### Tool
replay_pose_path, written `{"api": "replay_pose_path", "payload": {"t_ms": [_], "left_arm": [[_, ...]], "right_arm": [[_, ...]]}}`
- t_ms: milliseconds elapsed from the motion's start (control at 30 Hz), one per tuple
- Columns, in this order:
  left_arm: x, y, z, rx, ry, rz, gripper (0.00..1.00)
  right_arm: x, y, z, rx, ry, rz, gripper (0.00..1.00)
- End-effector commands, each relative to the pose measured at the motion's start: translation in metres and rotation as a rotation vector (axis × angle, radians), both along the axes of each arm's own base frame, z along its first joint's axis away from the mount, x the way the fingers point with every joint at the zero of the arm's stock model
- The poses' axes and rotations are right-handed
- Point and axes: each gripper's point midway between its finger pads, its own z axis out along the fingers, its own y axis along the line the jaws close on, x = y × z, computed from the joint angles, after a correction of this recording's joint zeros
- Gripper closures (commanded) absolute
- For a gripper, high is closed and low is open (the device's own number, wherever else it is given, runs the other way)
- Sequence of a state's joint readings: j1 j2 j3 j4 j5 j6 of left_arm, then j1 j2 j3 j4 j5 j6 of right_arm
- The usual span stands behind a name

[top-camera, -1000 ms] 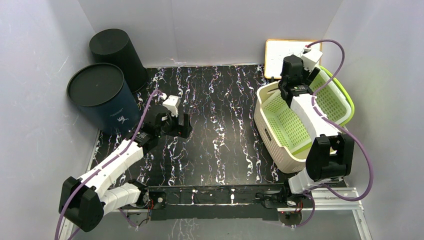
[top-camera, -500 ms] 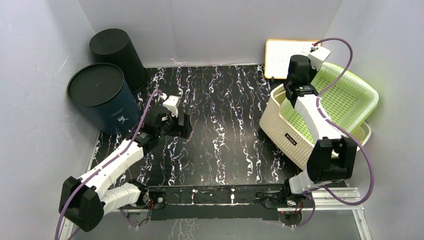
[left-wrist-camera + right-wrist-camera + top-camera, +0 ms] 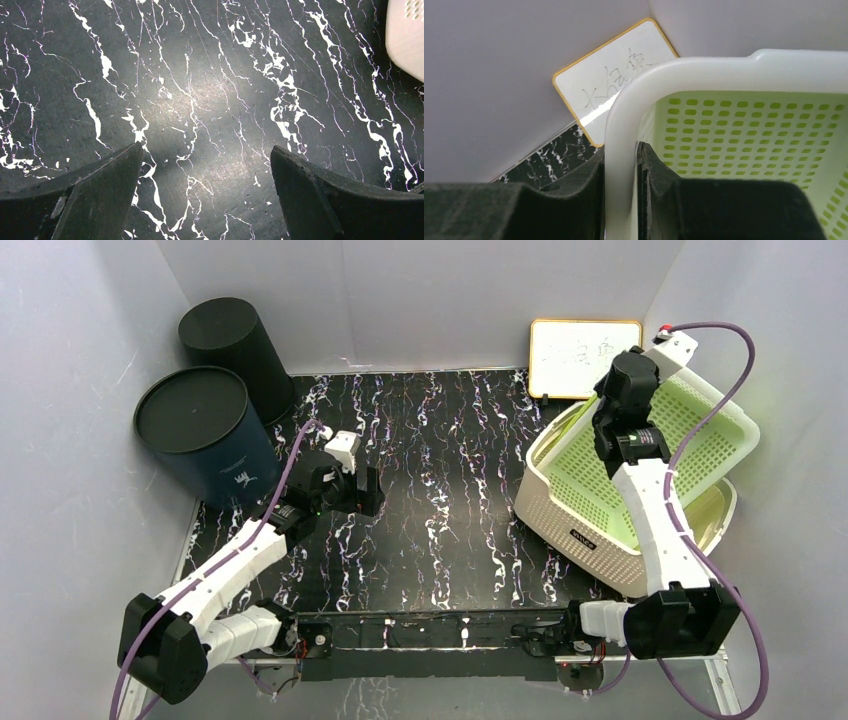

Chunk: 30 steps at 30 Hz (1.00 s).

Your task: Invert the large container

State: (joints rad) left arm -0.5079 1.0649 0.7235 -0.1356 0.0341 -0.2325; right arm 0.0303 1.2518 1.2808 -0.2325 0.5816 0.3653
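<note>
Black, glossy, stone-look surface (image 3: 440,490), shot through with white veins and boxed in by pale grey walls (image 3: 420,300) on three sides. Catching a soft glare mid-slab in the left wrist view.

Nearest in, on the left: left claw (image 3: 205,150) released, hovering low over bare marble, dark wedge-shaped fingers (image 3: 100,195) spread wide with nothing between them.

Over to the right, mid-depth: the large container (image 3: 580,510), close by the right wall and tipped well off level, far rim raised. Two nested rectangular plastic baskets, a cream one outside and a lime green one tilted up inside, walls punched with neat rows of small slots, corners rounded, small dark label on the near face. The green one gripped at its raised rim by the right claw (image 3: 620,150), clenched either side of the smooth white lip, one finger outside and one inside against the green mesh.

Just behind it: a whiteboard (image 3: 580,355) with a yellow-orange frame, leaning on the back wall, faint scrawl across it.

Far left corner: two round, flat-topped tubs close together, a navy tub (image 3: 200,430) with a white logo in front, a matt black tub (image 3: 235,340) behind.
</note>
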Motion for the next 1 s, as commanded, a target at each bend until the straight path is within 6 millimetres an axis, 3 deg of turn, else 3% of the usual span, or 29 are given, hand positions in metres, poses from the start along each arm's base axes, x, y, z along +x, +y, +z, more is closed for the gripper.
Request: {"api": "replay_pose_path", "payload": {"t_ms": [0,233,367,467,667,967], "left_arm": [[-0.001,0.000,0.013,-0.020,-0.035,0.006,0.02],[0.001,0.004,0.024,-0.008,-0.058,0.018,0.02],[0.002,0.004,0.028,-0.009,-0.065,0.021,0.02],[0.001,0.007,0.027,0.003,-0.063,0.028,0.02],[0.003,0.014,0.041,0.016,-0.080,0.059,0.02],[0.002,0.012,0.053,-0.003,-0.092,0.060,0.02]], "right_arm": [[0.005,0.053,0.061,0.089,-0.184,0.281,1.00],[-0.002,0.129,0.103,0.105,-0.224,0.606,1.00],[-0.007,0.191,0.106,0.085,-0.205,0.760,1.00],[-0.013,0.220,0.107,0.088,-0.214,0.827,1.00],[-0.028,0.232,0.135,0.081,-0.268,0.854,1.00],[-0.068,0.225,0.187,0.044,-0.364,0.908,1.00]]}}
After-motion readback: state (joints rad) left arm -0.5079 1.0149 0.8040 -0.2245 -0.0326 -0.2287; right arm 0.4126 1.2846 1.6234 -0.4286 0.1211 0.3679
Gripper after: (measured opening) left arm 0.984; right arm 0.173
